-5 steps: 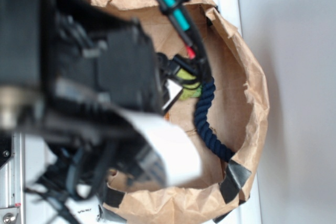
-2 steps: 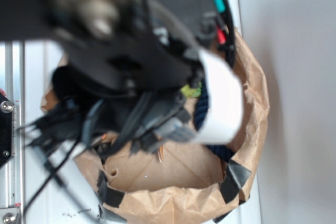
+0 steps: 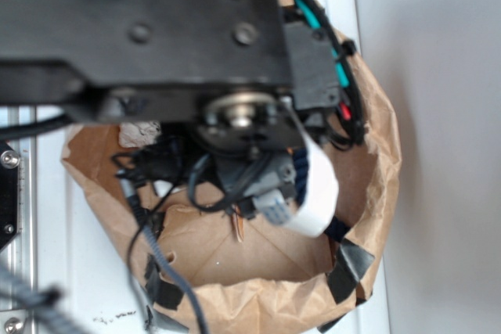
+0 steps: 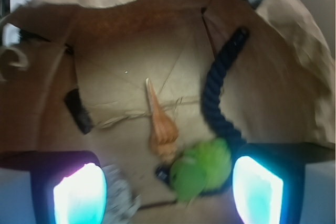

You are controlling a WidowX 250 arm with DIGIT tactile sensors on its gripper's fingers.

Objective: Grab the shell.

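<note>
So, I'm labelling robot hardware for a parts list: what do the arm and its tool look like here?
The black bolted metal arm has a round silver joint hub, loose black cables, teal and red wire sleeves and a white band. In the wrist view, the tool shows two dark fingers with glowing cyan-white pads.

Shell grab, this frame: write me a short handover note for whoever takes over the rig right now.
Gripper: open, empty, its two lit fingers wide apart above the floor of the brown paper bag.
Shell: lies flat on the bag floor, midway between the fingers, thin tip pointing away from the gripper. Its broad end sits right beside the green plush toy; the dark blue rope curves along the right; a white crumpled ball is by the left finger.
Done: gripper lined up over the shell.
Left: descend, close on the shell alone, lift. The exterior view is mostly blocked by the arm.
</note>
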